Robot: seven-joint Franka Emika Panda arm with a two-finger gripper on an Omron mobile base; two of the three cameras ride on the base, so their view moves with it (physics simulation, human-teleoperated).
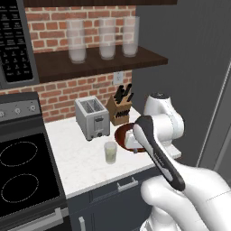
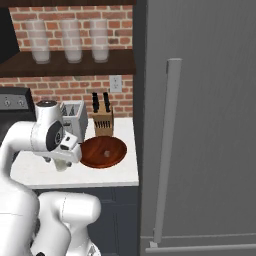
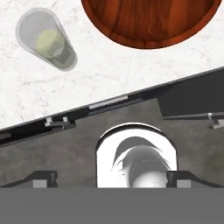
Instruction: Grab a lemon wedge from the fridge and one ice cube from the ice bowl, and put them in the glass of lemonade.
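The glass of lemonade [image 1: 110, 152] stands on the white counter in front of the toaster and appears at the upper left in the hand view [image 3: 46, 40]. To its right lies the ice bowl [image 2: 103, 151], with a tiny pale ice cube [image 2: 106, 153] in it. My gripper [image 3: 111, 179] hangs above the counter's front edge, between glass and bowl, pointing down. It is open, its fingertips [image 3: 43, 177] far apart with nothing between them. The fridge [image 2: 200, 100] stands at the right with its door shut. The lemon wedge is hidden.
A toaster [image 1: 92, 117] and a knife block [image 1: 119, 108] stand against the brick wall behind the bowl. Three frosted glasses [image 1: 107, 38] sit on the shelf above. The stove [image 1: 22, 167] is at the left. Drawer fronts [image 3: 109, 104] lie below the counter edge.
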